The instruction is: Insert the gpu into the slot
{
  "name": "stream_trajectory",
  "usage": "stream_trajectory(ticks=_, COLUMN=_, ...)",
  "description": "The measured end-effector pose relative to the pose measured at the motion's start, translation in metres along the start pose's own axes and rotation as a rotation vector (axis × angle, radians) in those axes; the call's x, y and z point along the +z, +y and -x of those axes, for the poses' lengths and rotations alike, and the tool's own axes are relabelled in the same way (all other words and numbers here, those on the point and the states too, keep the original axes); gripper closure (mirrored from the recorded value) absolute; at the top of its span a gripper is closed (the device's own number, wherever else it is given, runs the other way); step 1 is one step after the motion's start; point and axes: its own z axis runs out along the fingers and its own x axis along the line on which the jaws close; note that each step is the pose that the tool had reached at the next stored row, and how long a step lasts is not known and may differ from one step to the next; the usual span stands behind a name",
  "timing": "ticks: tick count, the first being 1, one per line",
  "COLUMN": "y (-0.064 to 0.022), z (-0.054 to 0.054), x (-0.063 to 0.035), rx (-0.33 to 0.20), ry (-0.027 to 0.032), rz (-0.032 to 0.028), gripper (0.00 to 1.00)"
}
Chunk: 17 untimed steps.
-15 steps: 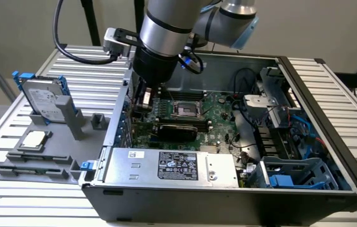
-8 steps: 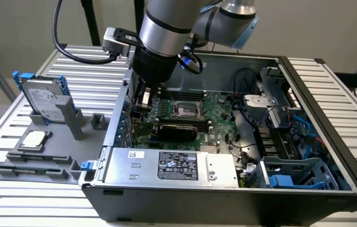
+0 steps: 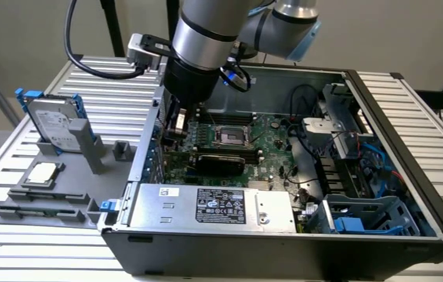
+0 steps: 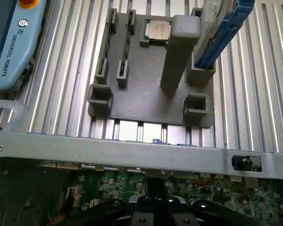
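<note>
At the exterior view's left, a grey fixture [image 3: 49,197] on the slatted table [image 3: 17,247] carries a hard drive [image 3: 53,124] in a blue carrier and a processor chip [image 3: 43,172]. Right of it lies the open computer case [image 3: 284,252]. The gripper [image 3: 177,126] reaches down inside the case near its far left corner, over the green motherboard [image 3: 272,138]. It is closed, but whether it has hold of anything cannot be told. The gpu [image 3: 220,161] sits on the motherboard, close by on the gripper's near right. Its long axis runs left to right, parallel to the silver power supply [image 3: 214,205] just nearer.
</note>
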Motion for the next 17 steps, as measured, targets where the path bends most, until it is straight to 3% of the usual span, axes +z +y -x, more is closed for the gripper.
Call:
stream_trajectory(ticks=9, y=0.0004, z=0.0016, x=-0.0006, rx=0.001, ry=0.0033, rz=0.0014, gripper=0.89)
stream_trajectory(ticks=17, y=0.0003, z=-0.0075, x=-0.001, rx=0.002, ry=0.0059, rz=0.0054, gripper=0.89)
